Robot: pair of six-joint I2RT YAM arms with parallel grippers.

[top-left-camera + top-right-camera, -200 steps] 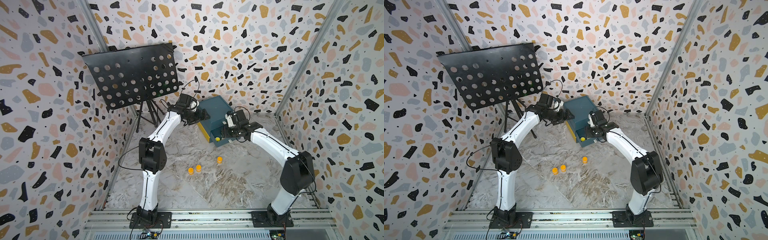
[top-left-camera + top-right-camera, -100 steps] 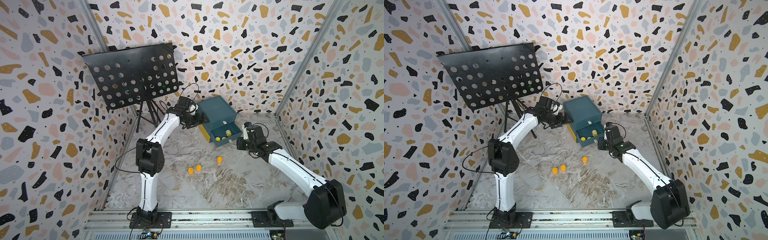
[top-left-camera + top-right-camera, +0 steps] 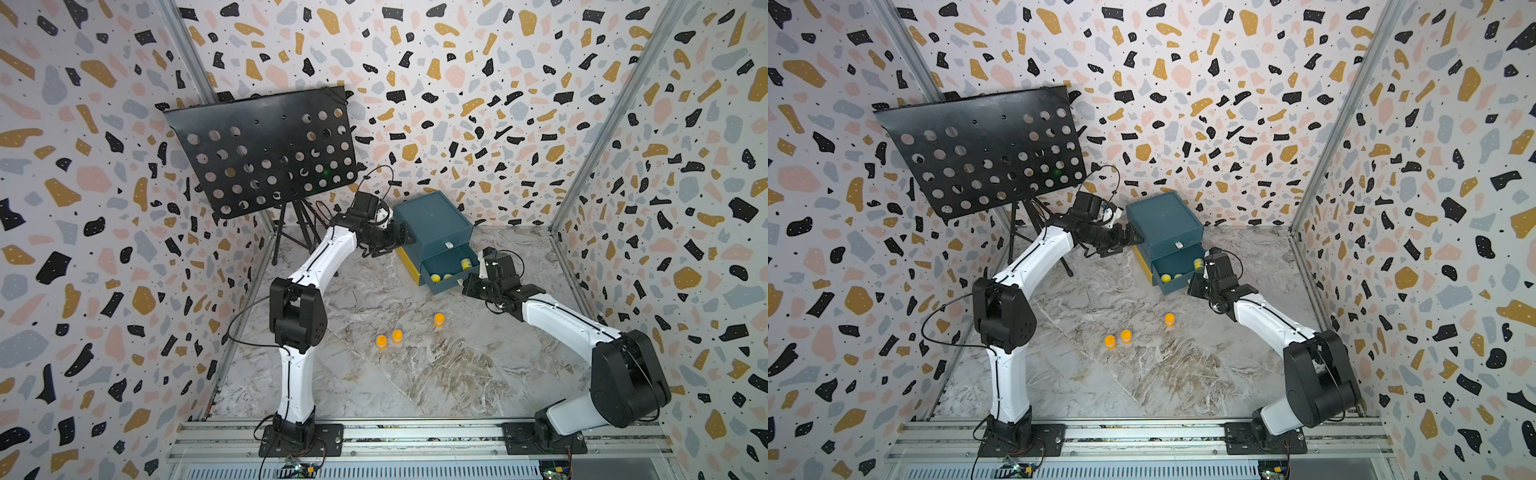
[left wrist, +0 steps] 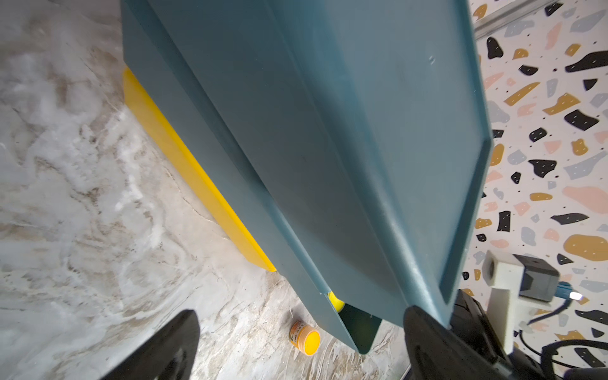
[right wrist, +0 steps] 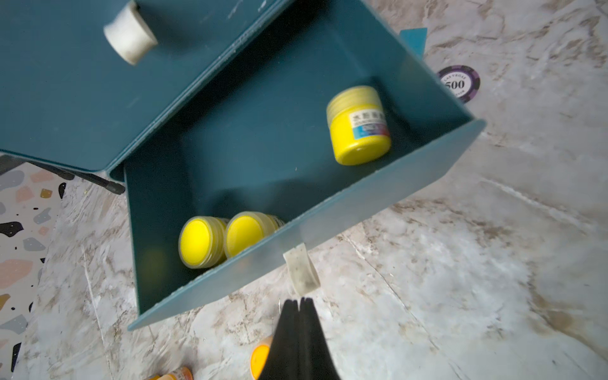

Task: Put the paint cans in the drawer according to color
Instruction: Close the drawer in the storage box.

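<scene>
right wrist view: we look into the open teal drawer point(image 5: 437, 171), pulled out from the drawer cabinet point(image 5: 65, 98), where three yellow paint cans point(image 5: 248, 232) lie. two of them touch each other against the drawer's front wall, with flat yellow faces toward us. the labelled can point(image 5: 360, 126) sits apart near the opposite corner, and its white sticker carries small print we cannot read above a blue and red band. on the marble floor point(image 5: 460, 263) just beside the drawer, a purple poker chip point(image 5: 458, 84) reads "500", with what looks like "las vegas" round its rim. the right claw point(image 5: 299, 301) is pinched shut on nothing, its tips just beside the drawer's pale pull tab point(image 5: 301, 274); we cannot tell whether they touch. in both top views three orange paint cans point(image 3: 397, 336) point(image 3: 1126, 336) stand on the floor in front of the cabinet and apart from it, two close together and the third nearer the drawer. a black music stand point(image 3: 266, 149) stands in the far corner. the left wrist view shows the left claw point(image 4: 301, 312) spread wide and empty alongside the cabinet, one finger point(image 4: 427, 335) by its top edge. a yellow slab point(image 4: 184, 158) shows at the cabinet's foot. writing on the nearest orange can point(image 4: 304, 337) is too small to read
</scene>
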